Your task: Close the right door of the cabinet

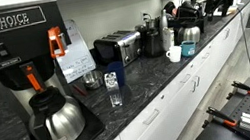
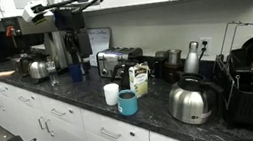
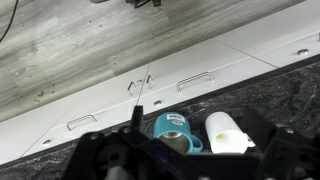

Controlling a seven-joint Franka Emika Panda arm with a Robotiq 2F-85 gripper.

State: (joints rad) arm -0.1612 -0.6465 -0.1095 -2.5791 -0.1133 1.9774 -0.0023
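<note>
The mug (image 3: 172, 131) is teal and the cup (image 3: 226, 133) white. The counter (image 3: 293, 88) is black with grey speckles. The cabinet doors (image 3: 105, 102) are white.

We see the cabinet (image 3: 110, 100) as a run of white fronts below the dark tabletop (image 3: 290, 90). In the wrist view it is seen from above, and two door handles (image 3: 138, 86) sit side by side at a thin seam, with a horizontal drawer pull (image 3: 195, 80) further along. In both exterior views the lower fronts of the cabinet (image 1: 185, 96) (image 2: 33, 120) look flat and in line with their neighbours, and each carries a slim metal handle. We can tell that the right door is shut.
</note>
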